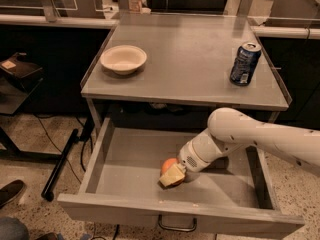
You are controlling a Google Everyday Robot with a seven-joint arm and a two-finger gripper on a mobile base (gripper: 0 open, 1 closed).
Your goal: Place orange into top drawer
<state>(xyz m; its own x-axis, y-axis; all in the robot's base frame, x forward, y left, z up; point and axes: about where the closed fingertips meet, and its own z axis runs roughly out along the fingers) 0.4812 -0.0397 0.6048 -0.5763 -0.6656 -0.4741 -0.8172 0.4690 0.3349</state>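
Note:
The top drawer [125,170] is pulled out below the grey table top, its loop handle [176,225] at the front. The orange [167,165] is inside the drawer, near the middle of the floor and toward the front. My gripper [172,174] reaches down into the drawer from the right on a white arm; its yellowish fingers [171,175] are against the orange, one in front of it covering its lower part. Whether the orange rests on the drawer floor I cannot tell.
A white bowl [123,59] stands on the table top [190,54] at the left. A dark soda can [245,64] stands at the right. Black furniture and cables are on the floor to the left. A shoe [10,191] shows at the lower left.

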